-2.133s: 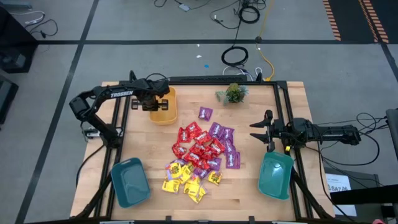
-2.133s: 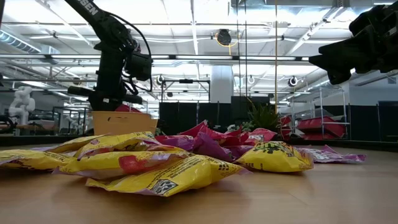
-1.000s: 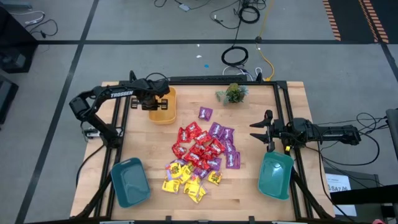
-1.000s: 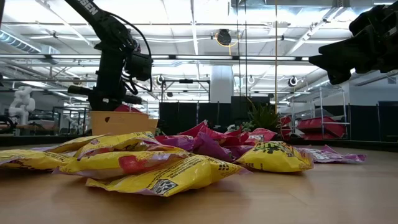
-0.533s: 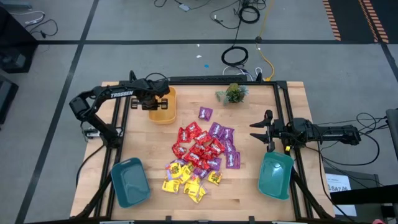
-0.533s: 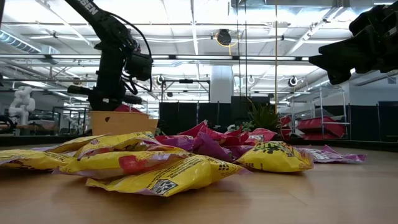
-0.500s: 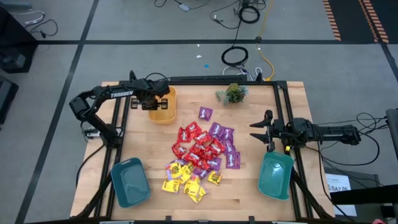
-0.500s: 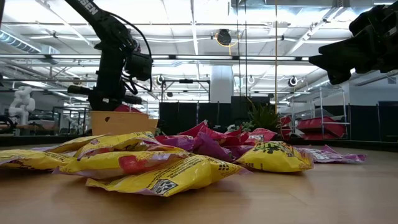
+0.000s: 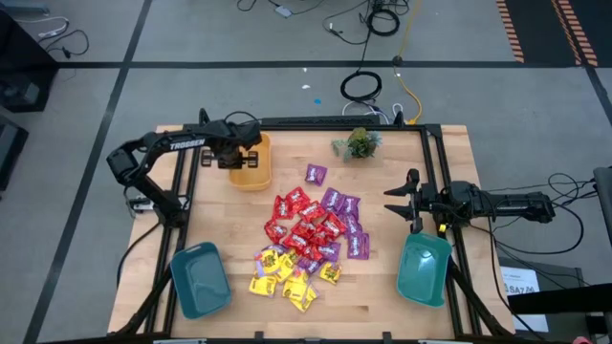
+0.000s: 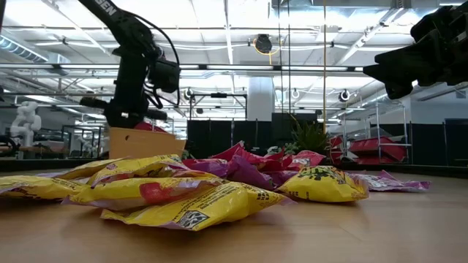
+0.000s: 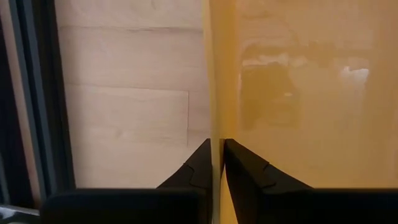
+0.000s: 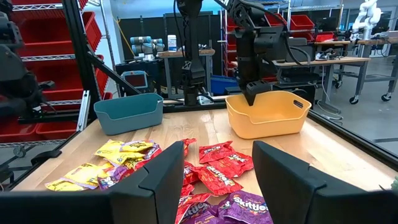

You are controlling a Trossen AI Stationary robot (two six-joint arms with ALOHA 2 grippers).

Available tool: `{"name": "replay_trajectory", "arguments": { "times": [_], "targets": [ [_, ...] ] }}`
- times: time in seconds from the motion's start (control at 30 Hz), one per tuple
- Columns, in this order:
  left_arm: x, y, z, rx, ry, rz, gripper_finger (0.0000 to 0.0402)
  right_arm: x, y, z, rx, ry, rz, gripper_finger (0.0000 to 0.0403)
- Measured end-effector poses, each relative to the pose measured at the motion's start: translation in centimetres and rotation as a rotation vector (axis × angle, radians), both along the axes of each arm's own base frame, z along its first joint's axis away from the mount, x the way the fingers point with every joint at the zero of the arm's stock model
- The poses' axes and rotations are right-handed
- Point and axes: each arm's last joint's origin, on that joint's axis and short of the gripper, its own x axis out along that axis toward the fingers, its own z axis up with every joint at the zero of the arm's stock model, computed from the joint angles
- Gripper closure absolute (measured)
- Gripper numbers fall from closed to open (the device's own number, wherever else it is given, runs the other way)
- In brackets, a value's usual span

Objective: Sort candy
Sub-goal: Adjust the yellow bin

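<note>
The candy (image 9: 309,241) lies in a loose heap of red, purple and yellow packets in the middle of the table, and the low view shows it close up (image 10: 175,191). My left gripper (image 9: 235,156) points down at the left side of the orange bin (image 9: 254,164) at the far left and is shut on its wall. The right wrist view shows that bin (image 12: 268,116) tipped a little with the left gripper (image 12: 251,98) at its rim. My right gripper (image 9: 398,199) hangs level and open at the table's right edge, its fingers (image 12: 217,180) clear of everything. My left gripper pinches the orange bin's thin left wall (image 11: 216,127) at the rim, one finger (image 11: 200,167) outside and the other inside the bin. The fingers come from above, pointing down. The bin is tipped a little, its left side raised by my left gripper.
One teal bin (image 9: 200,279) stands at the near left corner and another (image 9: 424,269) at the near right, just in front of my right gripper. A small green plant (image 9: 358,144) sits at the far edge. Bare wood lies around the heap.
</note>
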Motion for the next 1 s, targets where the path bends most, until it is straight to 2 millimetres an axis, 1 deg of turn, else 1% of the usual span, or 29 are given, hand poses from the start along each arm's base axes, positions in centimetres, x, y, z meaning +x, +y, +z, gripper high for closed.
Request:
{"name": "replay_trajectory", "arguments": {
  "times": [0.13, 0.23, 0.43, 1.0],
  "targets": [
    [0.4, 0.0, 1.0, 0.007, 0.003, -0.01, 0.036, 0.0, 0.0, 0.0, 0.0, 0.0, 0.0, 0.022],
    [0.6, -0.1, 1.3, 0.013, 0.005, -0.039, 0.036, 0.0, 0.0, 0.0, 0.0, 0.0, 0.0, 0.022],
    [0.9, -0.3, 1.4, 0.024, 0.011, -0.069, 0.036, 0.0, 0.0, 0.0, 0.0, 0.0, 0.0, 0.022],
    [0.9, -0.3, 1.4, 0.029, 0.005, -0.065, 0.036, 0.0, 0.0, 0.0, 0.0, 0.0, 0.0, 0.022]
  ]
}}
